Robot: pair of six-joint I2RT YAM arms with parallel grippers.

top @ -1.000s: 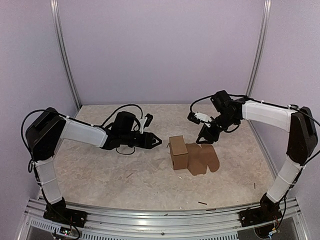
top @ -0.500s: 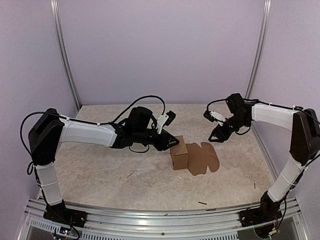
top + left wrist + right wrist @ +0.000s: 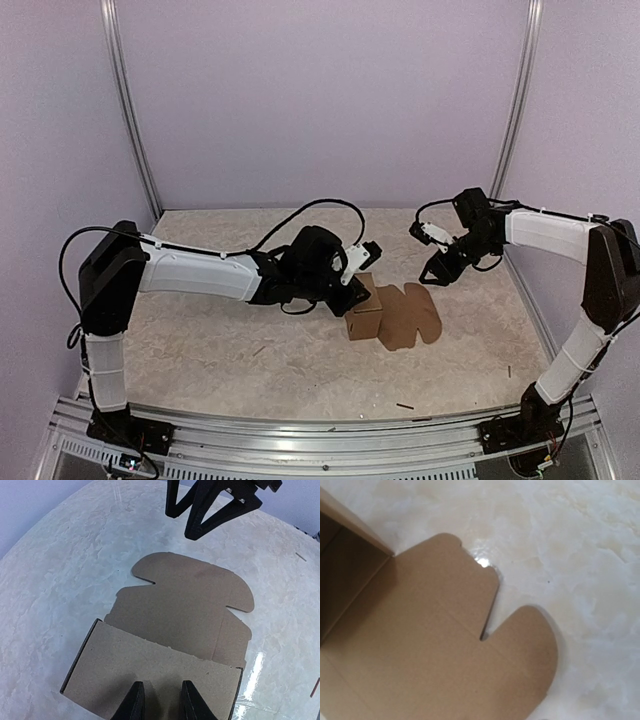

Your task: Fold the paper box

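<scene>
The paper box (image 3: 362, 322) is brown cardboard, a small upright body with its lid and rounded flaps (image 3: 408, 318) lying flat on the table to its right. My left gripper (image 3: 362, 290) is at the box's upper left edge. In the left wrist view its fingertips (image 3: 136, 700) stand a little apart over the box's plain panel (image 3: 150, 665), with nothing between them. My right gripper (image 3: 432, 278) hovers behind the flat flaps, open and empty, and shows again as the right gripper (image 3: 181, 525) beyond the lid (image 3: 185, 605). The right wrist view shows the flaps (image 3: 420, 645) and the box's open inside (image 3: 335, 580).
Tiny dark scraps lie on the marbled table: one scrap (image 3: 405, 406) near the front, another (image 3: 258, 350) left of the box, a third (image 3: 508, 371) at the right. Purple walls with metal uprights close in three sides. A metal rail (image 3: 300, 440) runs along the near edge.
My left arm has reached rightward to the box, and its fingers have narrowed. My right gripper pulled back from the box to the right, then held still.
</scene>
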